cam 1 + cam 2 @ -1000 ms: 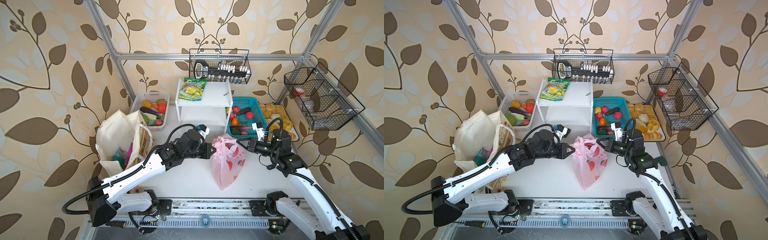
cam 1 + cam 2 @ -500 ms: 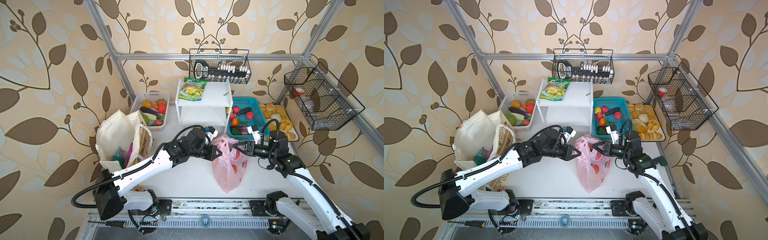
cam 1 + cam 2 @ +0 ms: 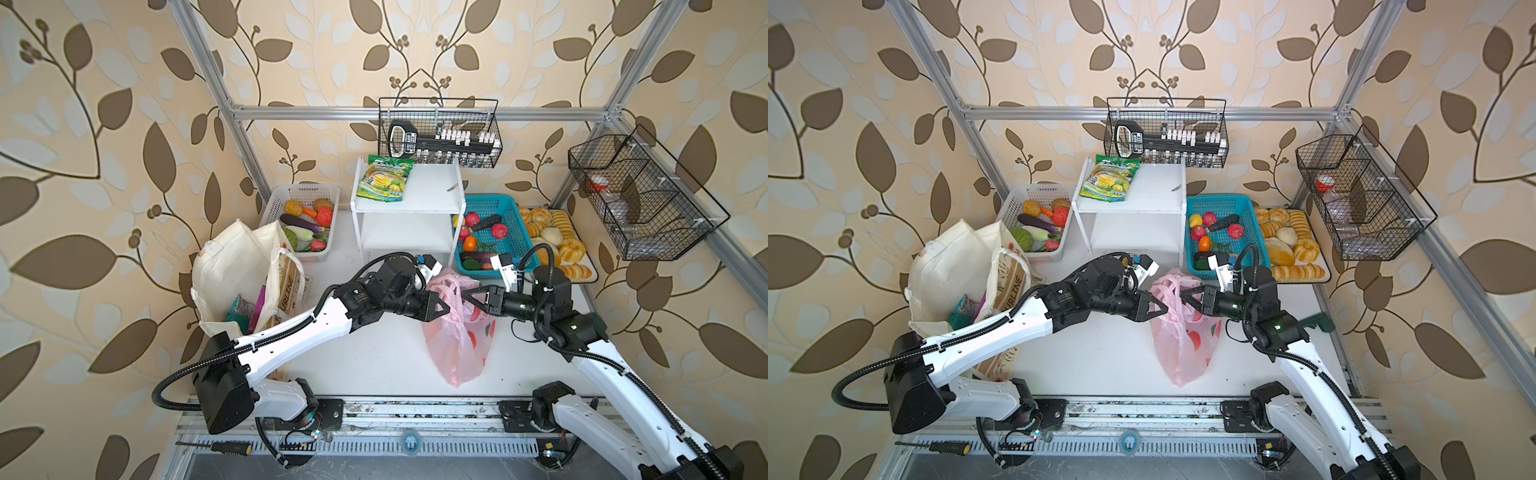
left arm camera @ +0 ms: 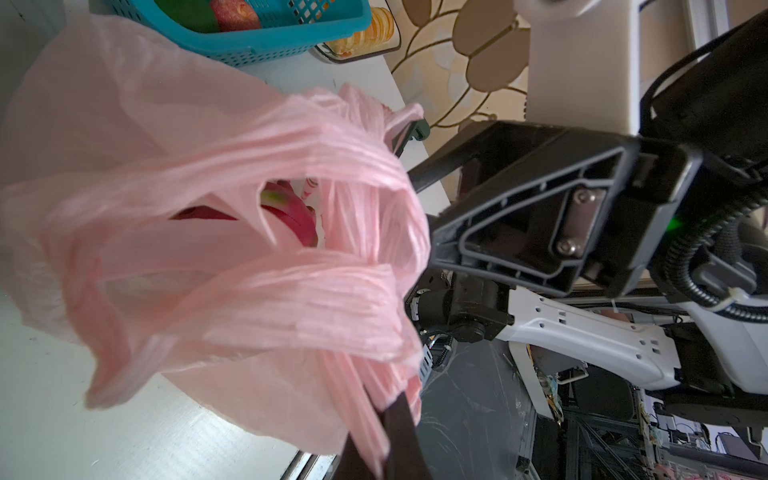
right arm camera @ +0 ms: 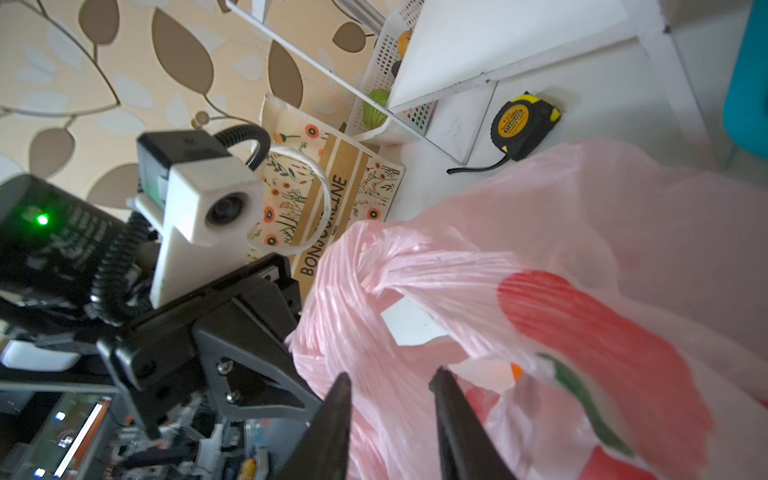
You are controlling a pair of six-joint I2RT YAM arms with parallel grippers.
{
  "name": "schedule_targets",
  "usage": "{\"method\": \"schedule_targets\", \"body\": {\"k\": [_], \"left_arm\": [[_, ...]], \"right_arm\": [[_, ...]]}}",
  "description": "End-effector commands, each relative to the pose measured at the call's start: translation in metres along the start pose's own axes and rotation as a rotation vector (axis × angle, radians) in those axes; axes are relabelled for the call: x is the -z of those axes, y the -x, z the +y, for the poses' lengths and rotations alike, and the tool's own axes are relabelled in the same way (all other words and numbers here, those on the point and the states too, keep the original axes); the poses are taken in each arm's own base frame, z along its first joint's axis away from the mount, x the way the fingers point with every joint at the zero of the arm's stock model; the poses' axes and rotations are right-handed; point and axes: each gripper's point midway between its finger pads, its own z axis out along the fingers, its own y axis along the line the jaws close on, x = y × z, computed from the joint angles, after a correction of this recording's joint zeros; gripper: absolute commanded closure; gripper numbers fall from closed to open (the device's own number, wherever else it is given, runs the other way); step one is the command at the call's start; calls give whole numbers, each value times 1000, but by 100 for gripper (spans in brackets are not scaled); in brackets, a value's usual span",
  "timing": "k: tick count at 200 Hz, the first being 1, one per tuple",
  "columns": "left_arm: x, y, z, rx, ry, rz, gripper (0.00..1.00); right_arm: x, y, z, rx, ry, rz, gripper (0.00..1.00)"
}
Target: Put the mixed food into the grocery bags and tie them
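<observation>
At the desk's (image 3: 374,357) left edge the tote (image 3: 232,270) stands open, with a teal packet (image 3: 236,311) and a purple packet (image 3: 259,303) upright inside it. Behind it, in the back left corner, sits a white basket (image 3: 309,193). A shelf (image 3: 419,195) stands at the middle of the back edge with a green-and-yellow packet (image 3: 384,179) on top. The right wrist view shows a tape measure (image 5: 519,124) on the desk under it.

In front of the shelf the left tool (image 3: 447,309) reaches in from the left. Its jaws are closed on a twisted handle of the pink bag (image 3: 455,353), and the left wrist view shows the pink strands pinched between the dark fingers (image 4: 401,436). The bag lies near the middle of the desk, its gathered top lifted between the two tools and its closed end pointing toward the front edge. A dragon fruit (image 4: 291,212) shows through the mouth. Other red and orange shapes show through the film, too blurred to name.

The right tool (image 3: 464,296) meets the bag from the right, nearly tip to tip with the left one. Its jaws stand partly open – in the right wrist view its fingers (image 5: 336,419) are apart, with bag film past them and nothing clamped between.

Behind it a blue basket (image 3: 509,205) stands at the back edge, and rolls (image 3: 571,249) fill the back right corner.
</observation>
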Motion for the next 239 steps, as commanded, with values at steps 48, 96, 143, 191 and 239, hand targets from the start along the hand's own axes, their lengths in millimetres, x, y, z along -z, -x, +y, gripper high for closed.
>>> {"method": "schedule_targets", "body": {"k": [48, 96, 143, 191, 239], "left_arm": [[-2, 3, -12, -41, -67, 8, 100], [-5, 4, -13, -33, -85, 14, 100], [-5, 5, -14, -36, -87, 10, 100], [-2, 8, -14, -38, -74, -2, 92], [15, 13, -30, -83, -94, -32, 41]], "right_arm": [[-14, 16, 15, 95, 7, -32, 40], [-35, 9, 13, 119, -63, 20, 32], [-44, 5, -2, 94, -137, 36, 58], [-40, 6, -6, 148, -226, 28, 88], [-40, 3, -10, 161, -245, 38, 97]]}}
